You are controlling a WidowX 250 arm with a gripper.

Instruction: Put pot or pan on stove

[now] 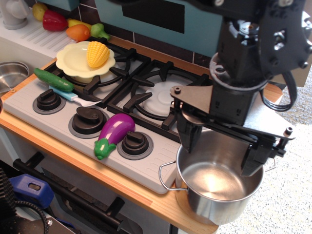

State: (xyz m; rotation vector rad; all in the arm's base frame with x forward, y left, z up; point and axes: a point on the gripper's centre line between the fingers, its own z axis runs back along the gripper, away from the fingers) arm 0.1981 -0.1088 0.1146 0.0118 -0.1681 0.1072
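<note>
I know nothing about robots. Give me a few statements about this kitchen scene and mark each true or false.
1. The steel pot sits on a burner. False: it is at the counter's right corner, beside the stove.
2. A corn cob lies on the yellow plate. True.
3. The eggplant lies inside the pot. False: it lies among the stove's knobs.
4. The claw reaches down at the pot's rim. True.
5. The right burner holds a pan. False: it is bare.

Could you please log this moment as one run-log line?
gripper: open, straddling pot rim | pot: at counter edge, off stove | right burner: free
</note>
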